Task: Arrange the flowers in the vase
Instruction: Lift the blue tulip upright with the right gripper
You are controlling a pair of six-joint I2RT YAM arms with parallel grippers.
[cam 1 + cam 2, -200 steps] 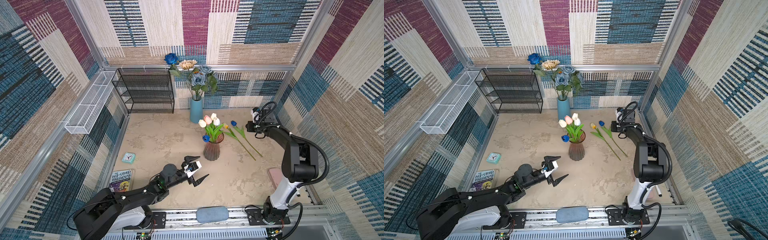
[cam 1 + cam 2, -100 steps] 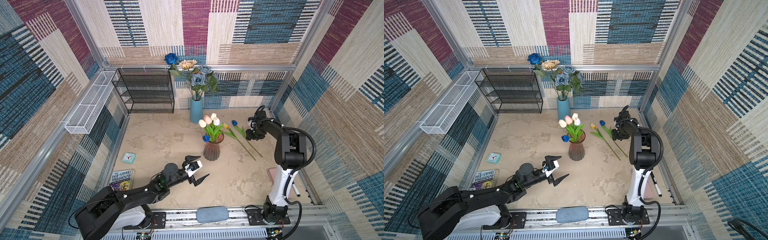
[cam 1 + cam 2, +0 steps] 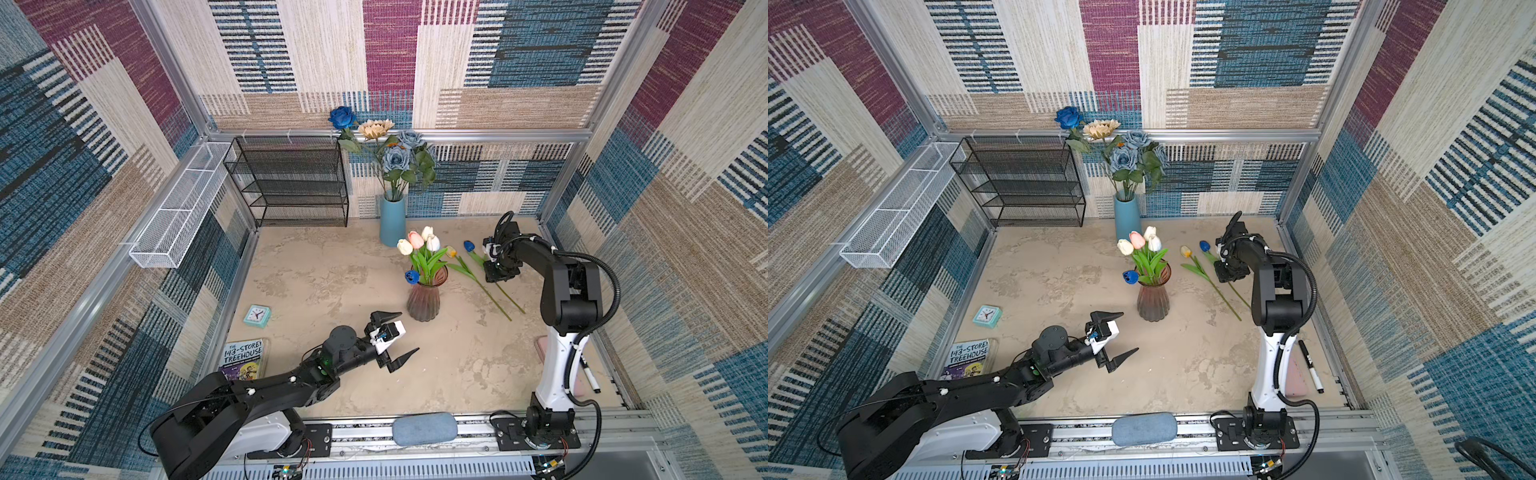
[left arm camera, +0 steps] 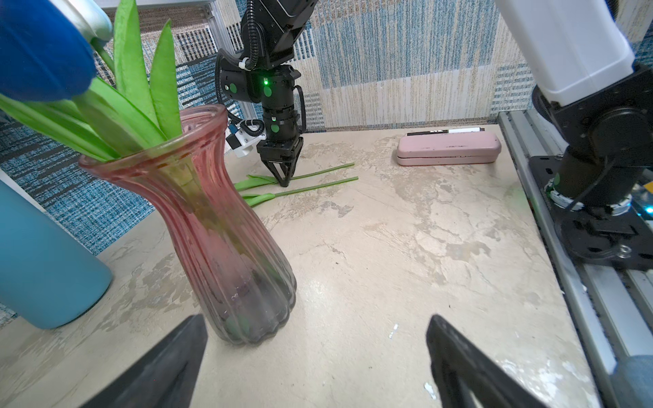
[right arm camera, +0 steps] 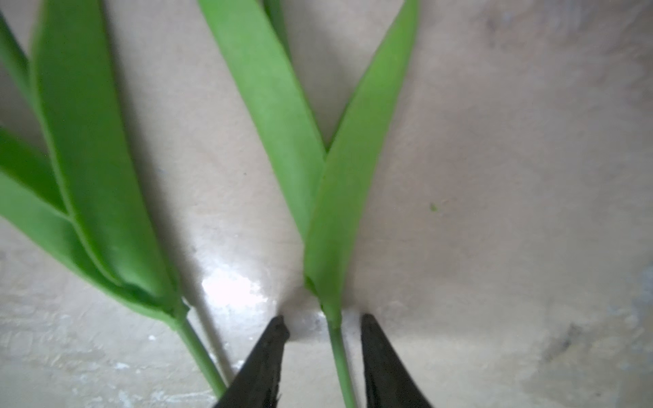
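Near the right edge of the tabletop (image 3: 332, 270), the right hand (image 5: 323, 318) straddled the stem (image 5: 341, 356) of the blue tulip (image 3: 468, 246), tips slightly apart, apparently not yet pinching; bloom toward the back edge. The left hand (image 3: 409, 331) hovered spread by the vase (image 3: 423, 301).

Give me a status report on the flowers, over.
Left gripper open, near pink ribbed glass vase. Right gripper fingers astride blue tulip's green stem, not clamped. Yellow tulip lies close alongside.

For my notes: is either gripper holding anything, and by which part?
Nothing yet. The right gripper straddles a tulip stem below its leaves without touching; the left gripper is empty.
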